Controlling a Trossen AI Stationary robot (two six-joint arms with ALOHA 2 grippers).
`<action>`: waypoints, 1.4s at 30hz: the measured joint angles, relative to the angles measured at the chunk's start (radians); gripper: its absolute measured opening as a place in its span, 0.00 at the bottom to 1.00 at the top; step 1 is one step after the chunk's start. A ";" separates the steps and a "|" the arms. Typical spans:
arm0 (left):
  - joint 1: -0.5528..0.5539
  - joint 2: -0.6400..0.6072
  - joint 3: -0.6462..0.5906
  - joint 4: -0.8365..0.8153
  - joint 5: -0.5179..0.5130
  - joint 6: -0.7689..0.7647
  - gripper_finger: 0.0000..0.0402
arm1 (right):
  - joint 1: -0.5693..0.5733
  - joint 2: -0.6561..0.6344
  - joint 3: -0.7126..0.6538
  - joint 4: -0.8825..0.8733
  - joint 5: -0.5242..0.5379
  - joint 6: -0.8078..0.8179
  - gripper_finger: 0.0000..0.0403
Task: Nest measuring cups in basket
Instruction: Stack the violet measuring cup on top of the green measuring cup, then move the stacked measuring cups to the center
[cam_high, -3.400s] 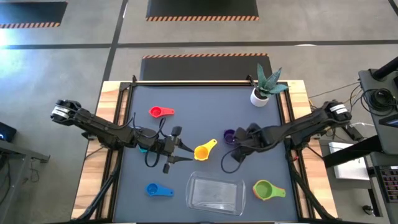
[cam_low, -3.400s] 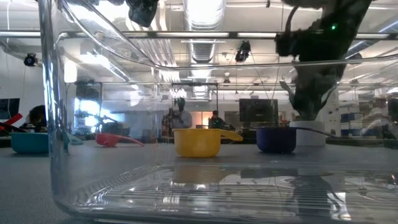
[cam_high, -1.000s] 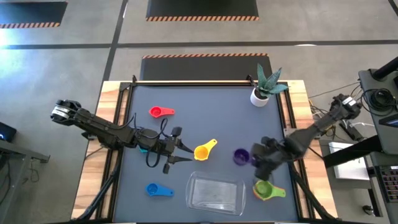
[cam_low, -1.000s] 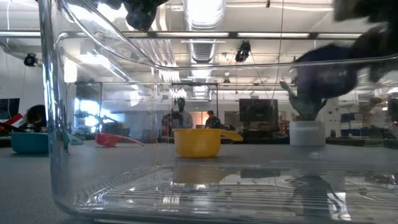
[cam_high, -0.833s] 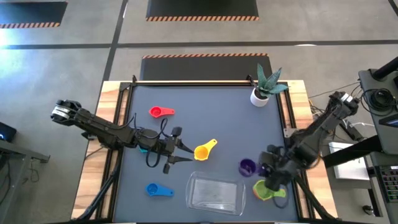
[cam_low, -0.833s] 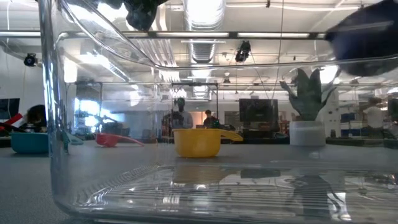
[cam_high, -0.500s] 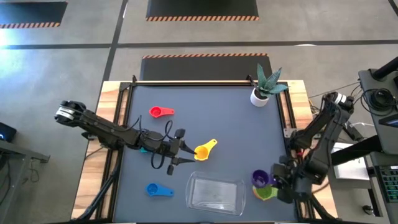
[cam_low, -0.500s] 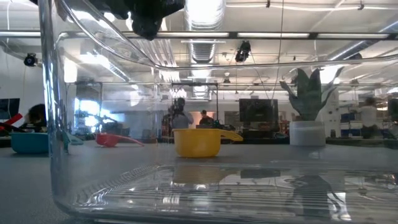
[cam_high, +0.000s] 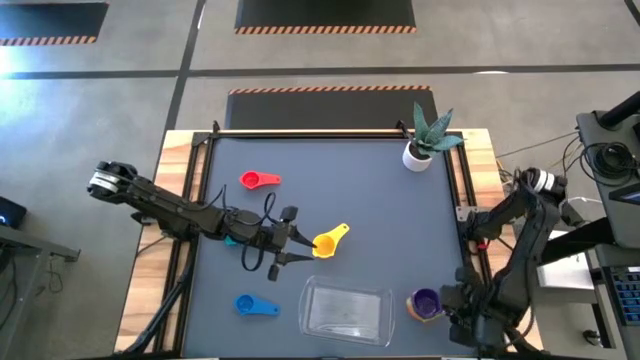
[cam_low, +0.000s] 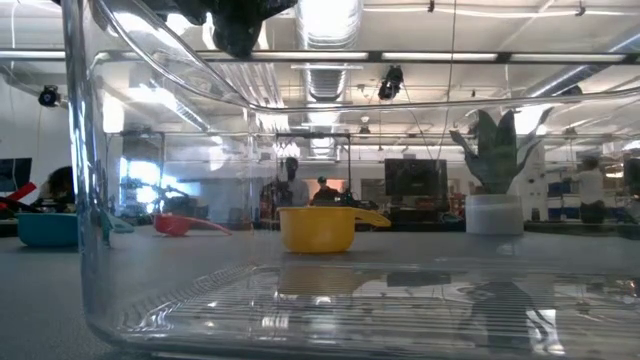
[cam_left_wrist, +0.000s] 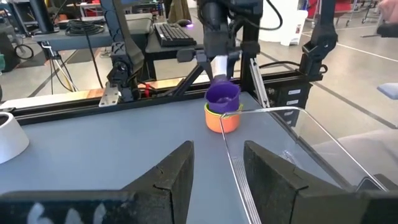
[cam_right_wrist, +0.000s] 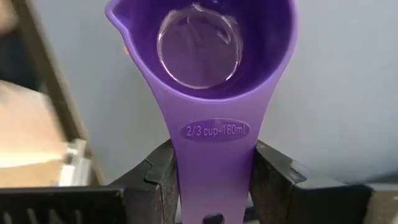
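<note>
The right jaws (cam_right_wrist: 211, 186) grip the purple cup (cam_high: 426, 303) by its flat handle, the bowl pointing straight ahead of them — in the left wrist view it sits on top of the orange cup (cam_left_wrist: 222, 120), with a sliver of green between the two. That stack stands just beside the clear basket (cam_high: 346, 310), on the side nearer the right jaws.

The left jaws (cam_high: 292, 246) hang open over the middle of the tabletop (cam_high: 330, 170), holding nothing — the yellow cup (cam_high: 326, 242) lies just ahead of their tips. The teal cup (cam_low: 45, 228) sits behind them, under the arm. The red cup (cam_high: 258, 180) and blue cup (cam_high: 254, 305) lie off to either side, well apart.
</note>
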 joint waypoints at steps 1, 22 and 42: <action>0.000 0.000 0.000 0.000 0.000 0.000 0.31 | 0.000 0.018 0.005 -0.018 -0.014 0.000 0.36; 0.000 -0.001 0.001 -0.004 0.000 -0.001 0.31 | 0.000 0.031 0.053 -0.072 -0.014 0.121 0.72; 0.000 -0.001 0.001 -0.005 0.000 -0.005 0.31 | -0.015 0.080 -0.055 -0.009 -0.024 0.086 0.90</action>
